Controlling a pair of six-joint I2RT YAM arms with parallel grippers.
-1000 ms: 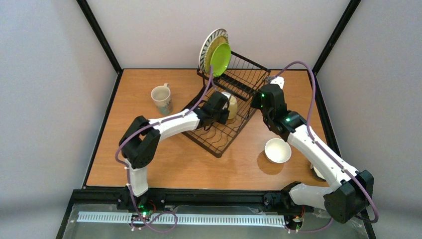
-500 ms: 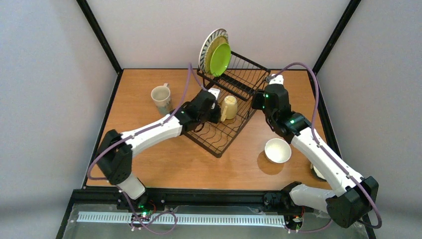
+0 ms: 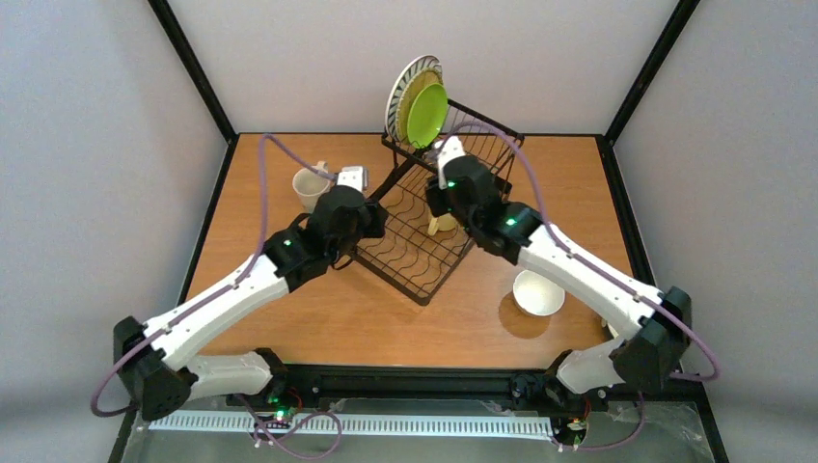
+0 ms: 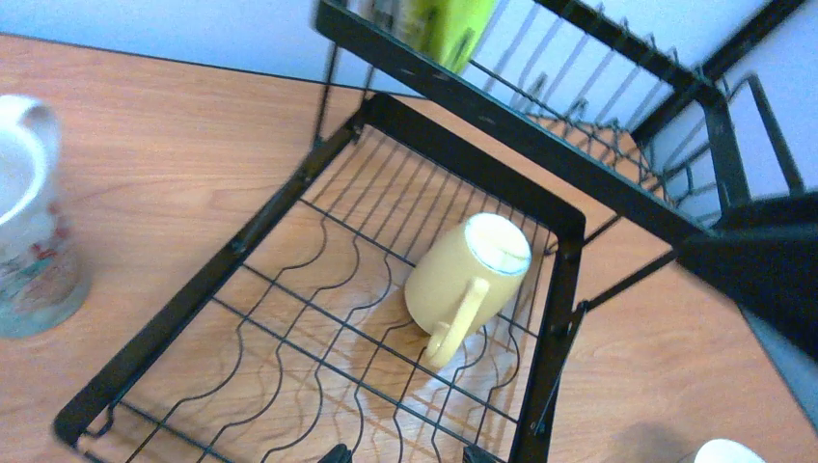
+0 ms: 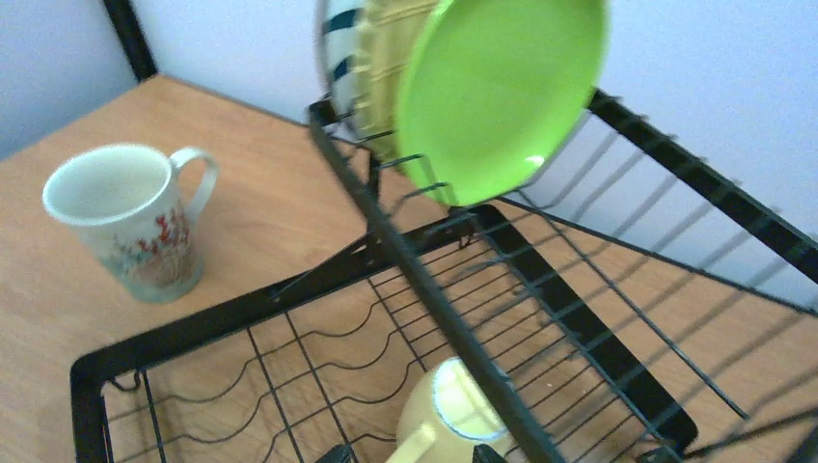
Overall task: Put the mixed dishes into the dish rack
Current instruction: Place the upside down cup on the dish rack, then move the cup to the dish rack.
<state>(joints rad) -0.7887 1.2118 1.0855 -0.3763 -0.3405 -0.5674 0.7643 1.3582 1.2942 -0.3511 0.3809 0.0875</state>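
Left gripper (image 4: 402, 455), jaws apart and empty, hangs over the flat tray of the dish rack (image 4: 569, 227), where one yellow mug (image 4: 463, 275) stands upside down just ahead. One patterned mug (image 4: 29, 241) stands on the table (image 4: 145, 125) to its left. Right gripper (image 5: 407, 453), likewise parted and empty, hovers over that yellow mug, with three plates upright beyond it: striped plate (image 5: 336, 43), bamboo plate (image 5: 381, 68), lime-green plate (image 5: 502, 87). One white bowl (image 3: 538, 291) sits to the right of the rack.

Plain pale grey walls (image 3: 289, 58) enclose a wooden worktop (image 3: 463, 328) edged by black frame bars (image 3: 190, 63), under soft, even light.
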